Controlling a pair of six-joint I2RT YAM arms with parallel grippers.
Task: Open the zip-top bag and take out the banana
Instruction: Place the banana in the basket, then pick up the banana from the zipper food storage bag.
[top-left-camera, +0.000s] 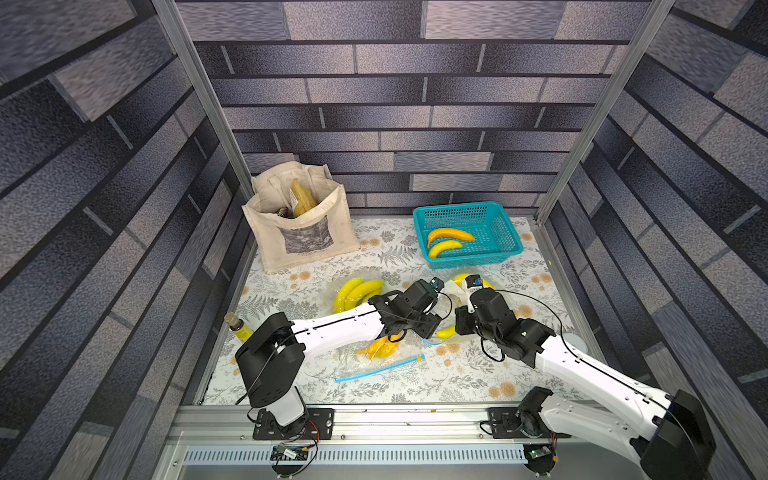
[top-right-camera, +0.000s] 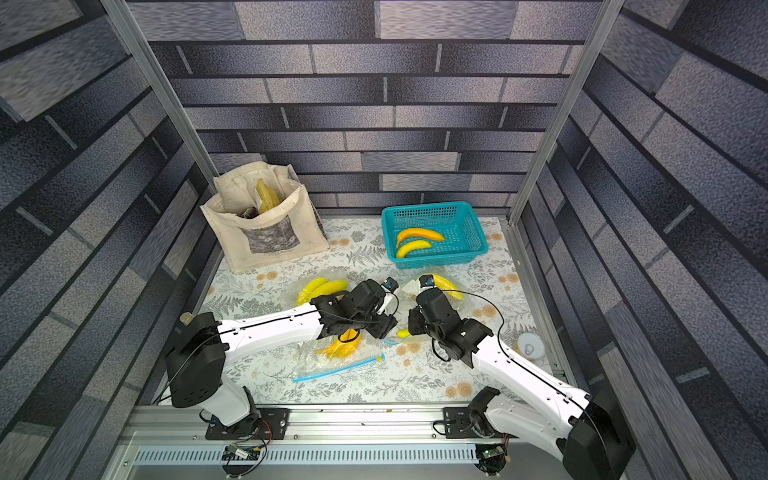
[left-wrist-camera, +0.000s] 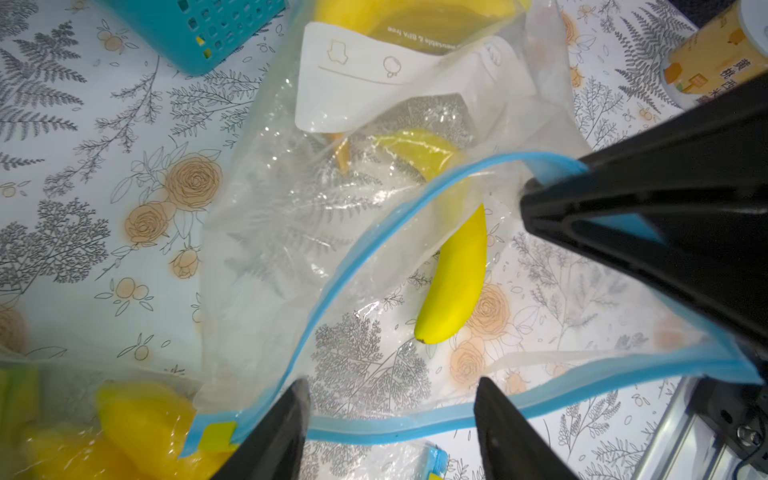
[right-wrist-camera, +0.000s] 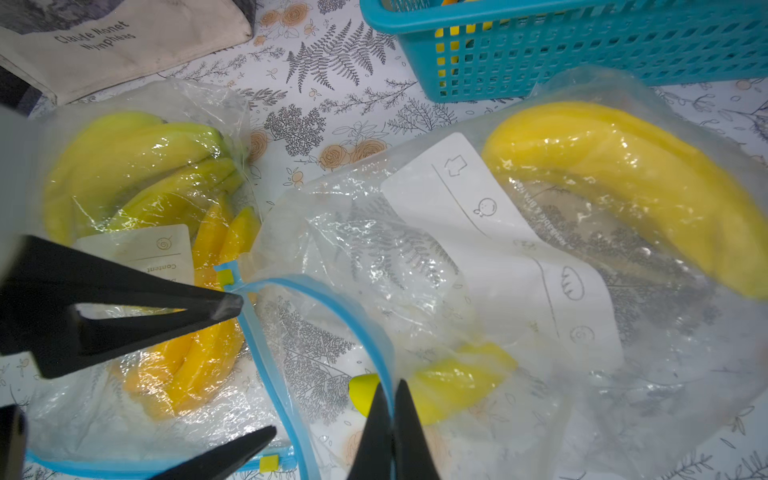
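**Jaws at the bag mouth: left pair apart, right pair clamped on the rim**

Far left on the counter (top-left-camera: 415, 386): tote bag (top-left-camera: 299, 224) & bottle (top-left-camera: 239, 328), both well clear. Next comes 1 other bag of bananas (top-left-camera: 357, 291), partly under the left arm. Not the job.

Left jaws: apart, gripping nothing. The near zip strip (left-wrist-camera: 395, 428) of the zip-top bag (left-wrist-camera: 291, 216) runs across the gap btwn them, so they straddle the rim w/o pinching it.

The bag's mouth gapes. The banana (left-wrist-camera: 457, 270) lies inside on the lower wall, straight ahead of the left jaws. Its blunt tip is at the opening, and its long axis runs from the mouth back into the bag, slightly bowed.

Right jaws: clenched on the far zip strip (left-wrist-camera: 355, 266), w/ that side of the mouth lifted. The banana's tip sits just beside them.

Right arm is busy as holder, so the left arm is prob. the one to go in. It should travel along the banana's length thru the gap and grip across the width near the tip. Risk: pinching film along w/ the fruit.

Right of all that: teal basket (top-left-camera: 465, 232) w/ 2 loose bananas, & a can (top-right-camera: 530, 345) near the counter's right edge.
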